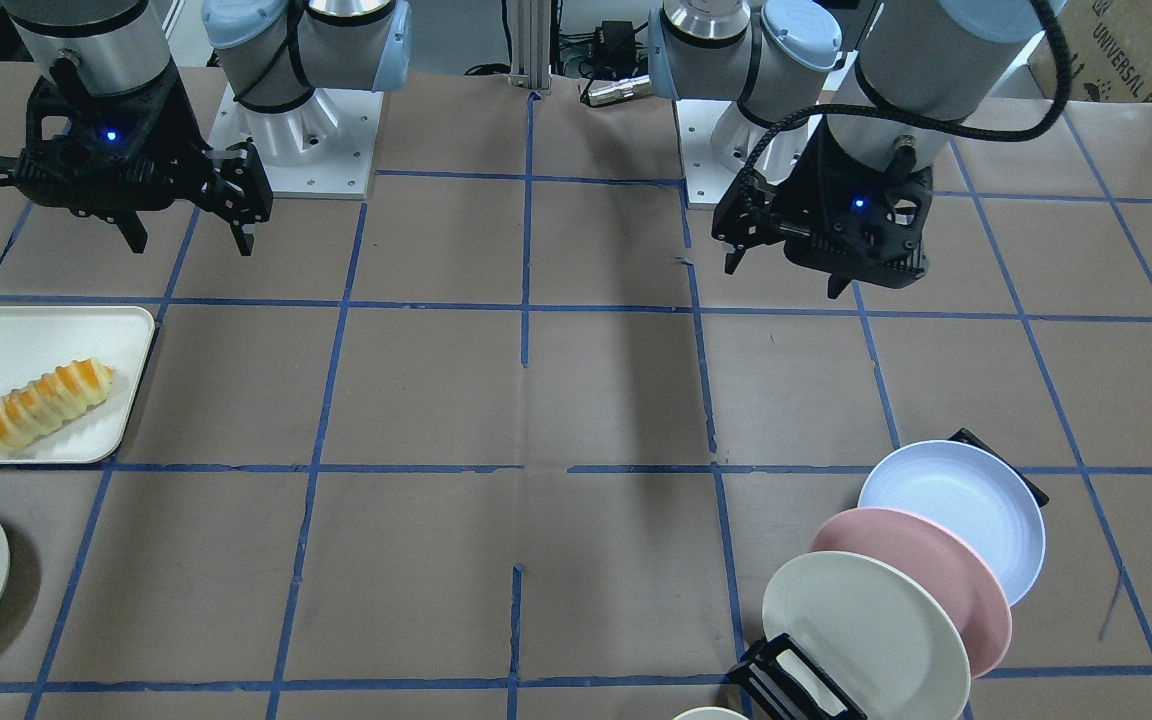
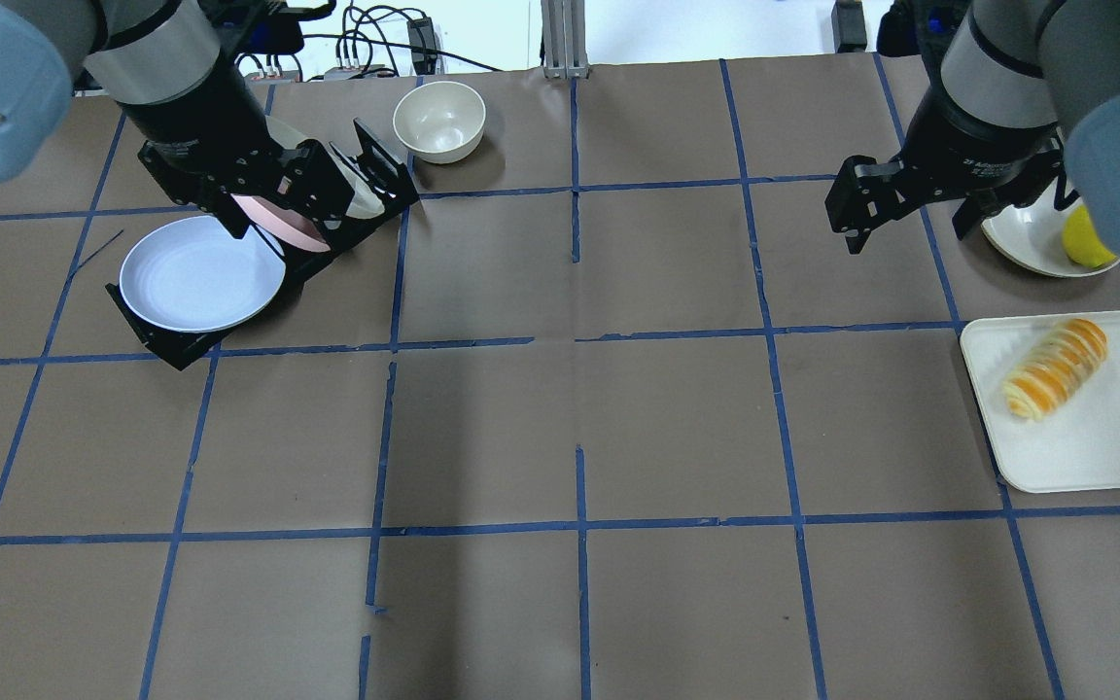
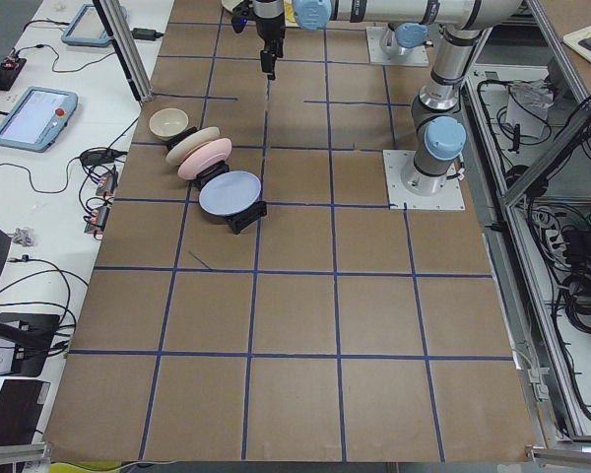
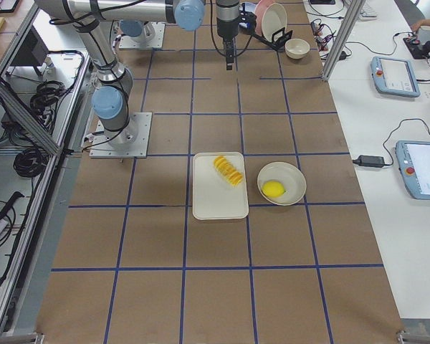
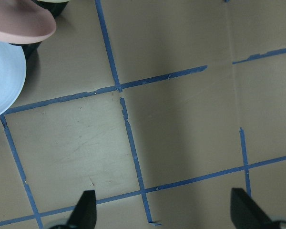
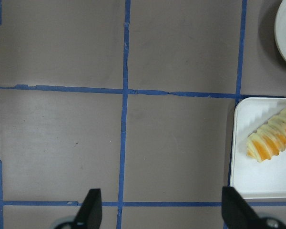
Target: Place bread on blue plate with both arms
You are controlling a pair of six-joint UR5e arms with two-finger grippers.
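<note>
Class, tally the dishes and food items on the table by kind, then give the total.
Round plates: 3 (pale blue plate, pink plate, cream plate)
Round cream bowls: 2
White rectangular tray: 1
Striped orange-and-yellow bread loaf: 1
Yellow lemon: 1
Total: 8

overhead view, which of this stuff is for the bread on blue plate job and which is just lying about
For the job: bread, blue plate, left claw, right claw.

Lying about: pink plate, cream plate, black rack, empty bowl, lemon in a shallow bowl, white tray under the bread.
</note>
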